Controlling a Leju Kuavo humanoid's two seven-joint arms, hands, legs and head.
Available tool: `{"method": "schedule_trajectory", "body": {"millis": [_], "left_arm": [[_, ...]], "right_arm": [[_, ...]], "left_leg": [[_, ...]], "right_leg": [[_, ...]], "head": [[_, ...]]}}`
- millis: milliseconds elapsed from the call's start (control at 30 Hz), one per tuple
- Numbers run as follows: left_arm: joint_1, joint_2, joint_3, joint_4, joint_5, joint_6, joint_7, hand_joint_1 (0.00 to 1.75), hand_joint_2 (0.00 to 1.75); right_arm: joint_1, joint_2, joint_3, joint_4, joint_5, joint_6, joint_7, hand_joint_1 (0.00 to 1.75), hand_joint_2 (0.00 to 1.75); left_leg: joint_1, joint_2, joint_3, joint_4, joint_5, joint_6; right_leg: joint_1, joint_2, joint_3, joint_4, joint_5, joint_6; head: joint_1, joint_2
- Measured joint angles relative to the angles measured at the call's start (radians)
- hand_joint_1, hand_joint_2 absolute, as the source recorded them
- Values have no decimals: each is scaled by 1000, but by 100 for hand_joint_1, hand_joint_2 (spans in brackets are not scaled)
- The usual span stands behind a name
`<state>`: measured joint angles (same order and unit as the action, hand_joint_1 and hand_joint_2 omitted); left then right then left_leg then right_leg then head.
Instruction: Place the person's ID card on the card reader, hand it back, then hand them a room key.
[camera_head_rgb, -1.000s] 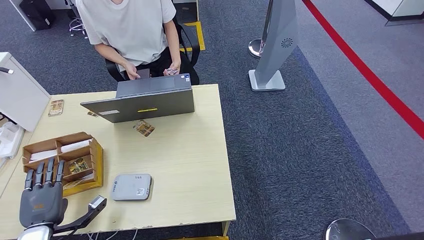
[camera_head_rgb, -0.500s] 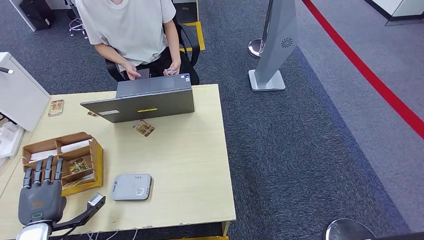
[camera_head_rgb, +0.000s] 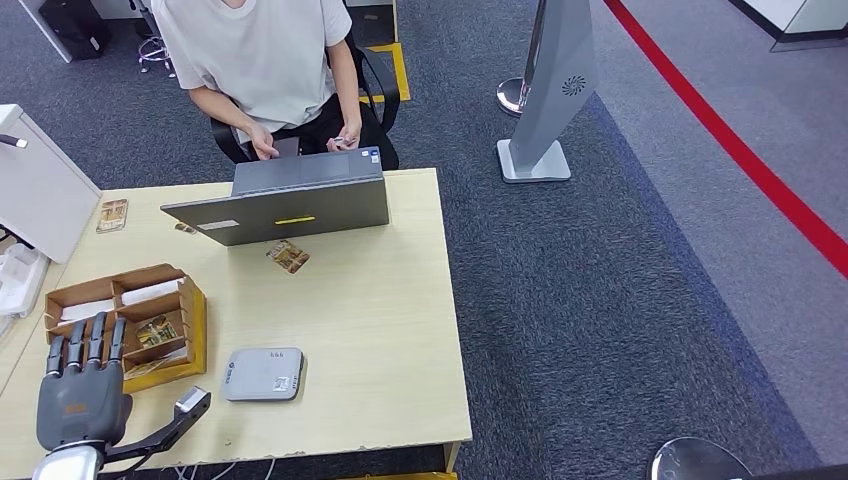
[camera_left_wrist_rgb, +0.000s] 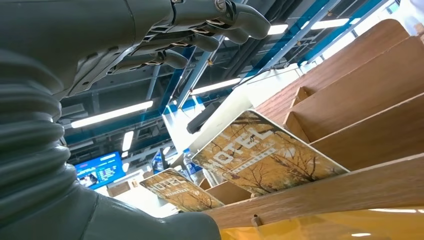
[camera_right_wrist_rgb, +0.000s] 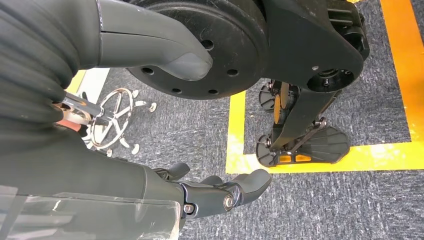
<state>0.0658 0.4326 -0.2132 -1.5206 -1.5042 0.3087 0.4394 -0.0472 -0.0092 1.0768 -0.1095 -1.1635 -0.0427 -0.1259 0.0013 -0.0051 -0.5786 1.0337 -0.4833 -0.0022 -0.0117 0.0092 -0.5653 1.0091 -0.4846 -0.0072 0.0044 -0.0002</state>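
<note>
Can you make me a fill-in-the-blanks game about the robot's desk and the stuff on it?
1. The grey card reader lies flat on the ____.
2. The robot's left hand hovers by the wooden ____.
3. Behind the laptop sits a ____.
4. The cards in the wooden organizer have the word ____ printed on them.

Missing words: table; organizer; person; HOTEL

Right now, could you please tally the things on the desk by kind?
Laptop: 1
Card reader: 1
Wooden organizer: 1
Loose cards: 3, two by the laptop, one at the far left
Total: 6
</note>
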Motion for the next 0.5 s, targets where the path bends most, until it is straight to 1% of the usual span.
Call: {"method": "schedule_trajectory", "body": {"millis": [500], "left_arm": [[-6,7,-3,0,0,-13,7,0,175]], "right_arm": [[0,0,8,0,0,0,0,0,175]], "left_leg": [[0,0,0,0,0,0]], "right_leg": [[0,0,0,0,0,0]], "head": [[0,0]]}}
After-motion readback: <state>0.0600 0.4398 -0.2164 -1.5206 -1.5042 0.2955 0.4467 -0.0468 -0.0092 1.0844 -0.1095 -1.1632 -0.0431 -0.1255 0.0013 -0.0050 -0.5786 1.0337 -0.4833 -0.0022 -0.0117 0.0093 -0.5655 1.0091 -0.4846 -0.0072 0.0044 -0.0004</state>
